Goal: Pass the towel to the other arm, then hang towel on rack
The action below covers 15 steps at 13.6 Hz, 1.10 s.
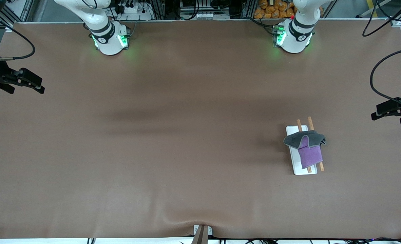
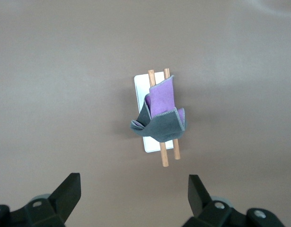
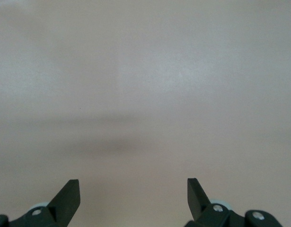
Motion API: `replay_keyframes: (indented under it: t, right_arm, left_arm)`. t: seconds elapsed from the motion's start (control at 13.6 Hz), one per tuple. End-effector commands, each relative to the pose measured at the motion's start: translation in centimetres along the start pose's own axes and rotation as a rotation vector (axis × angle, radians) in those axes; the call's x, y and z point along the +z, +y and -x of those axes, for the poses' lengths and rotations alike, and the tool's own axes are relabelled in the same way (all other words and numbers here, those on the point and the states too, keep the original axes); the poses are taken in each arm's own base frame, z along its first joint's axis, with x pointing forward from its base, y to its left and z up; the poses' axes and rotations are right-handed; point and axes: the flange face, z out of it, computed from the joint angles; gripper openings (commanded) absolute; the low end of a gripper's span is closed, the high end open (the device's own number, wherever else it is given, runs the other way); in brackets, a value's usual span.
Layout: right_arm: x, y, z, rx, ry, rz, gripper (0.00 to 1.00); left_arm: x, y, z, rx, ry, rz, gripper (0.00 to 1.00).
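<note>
The towel [image 1: 307, 146], dark grey with its purple face showing, hangs draped over the two brown rods of the rack [image 1: 294, 159], which stands on its white base toward the left arm's end of the table. In the left wrist view the towel [image 2: 160, 113] lies over the rack [image 2: 139, 85]. My left gripper [image 1: 388, 112] is open and empty, raised over the table edge at the left arm's end; its jaws [image 2: 134, 189] stand wide apart. My right gripper [image 1: 29, 83] is open and empty over the table's edge at the right arm's end, and its wrist view [image 3: 133, 189] shows only bare table.
Brown table surface [image 1: 173, 142] all around the rack. A small mount [image 1: 202, 232] sits at the table's near edge in the middle. Black cables [image 1: 383, 74] hang by the left arm's end.
</note>
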Motion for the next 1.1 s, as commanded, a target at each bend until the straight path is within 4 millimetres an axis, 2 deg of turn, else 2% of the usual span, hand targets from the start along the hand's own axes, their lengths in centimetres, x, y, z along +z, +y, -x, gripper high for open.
replay_keyframes:
  t: [0.0,0.22,0.37,0.59,0.74,1.03]
  right_arm:
    - [-0.3,0.1,-0.1,0.012,-0.004,0.007,1.0]
    - [-0.3,0.1,-0.1,0.01,-0.005,0.007,1.0]
    - [-0.3,0.1,-0.1,0.012,-0.005,0.007,1.0]
    - [-0.3,0.2,0.0,0.01,-0.019,0.007,1.0]
    - [-0.2,0.3,0.1,0.012,-0.022,0.007,1.0]
    - [-0.2,0.4,0.0,0.013,-0.022,0.004,1.0]
  left_arm:
    - [-3.3,1.2,1.8,-0.076,0.026,-0.022,1.0]
    - [-5.2,2.7,3.1,-0.147,0.033,-0.079,1.0]
    - [-6.7,5.1,4.1,-0.114,0.058,-0.153,1.0]
    - [-6.2,7.2,4.3,-0.143,0.05,-0.167,1.0]
    - [-6.3,6.4,4.3,-0.166,0.05,-0.166,1.0]
    - [-6.0,9.4,4.6,-0.222,0.053,-0.165,1.0]
